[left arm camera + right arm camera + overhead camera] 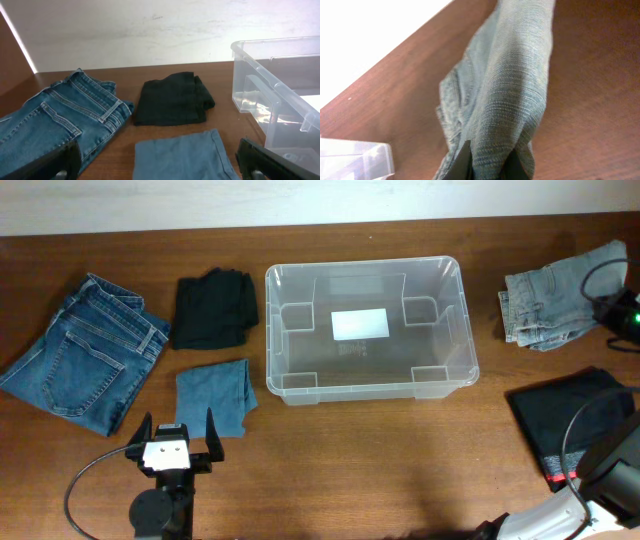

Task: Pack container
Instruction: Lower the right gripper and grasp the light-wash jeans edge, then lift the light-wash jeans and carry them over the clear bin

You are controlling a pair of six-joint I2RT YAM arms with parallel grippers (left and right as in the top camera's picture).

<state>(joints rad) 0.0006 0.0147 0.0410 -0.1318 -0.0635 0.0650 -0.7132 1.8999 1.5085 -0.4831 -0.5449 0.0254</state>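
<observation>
The clear container (362, 264) stands empty at the table's centre, with a white label on its floor. It also shows in the left wrist view (270, 95), and one corner shows in the right wrist view (355, 157). My left gripper (176, 438) (160, 162) is open and empty just in front of a small folded blue cloth (213, 395) (185, 155). My right gripper (612, 318) (487, 162) is at the far right, shut on a fold of the light grey-blue jeans (555, 305) (510, 90).
Folded dark blue jeans (85, 350) (55, 120) lie at the far left. A black folded garment (214, 308) (172, 100) lies left of the container. Another black garment (570, 420) lies at the front right. The right arm's cable loops over it.
</observation>
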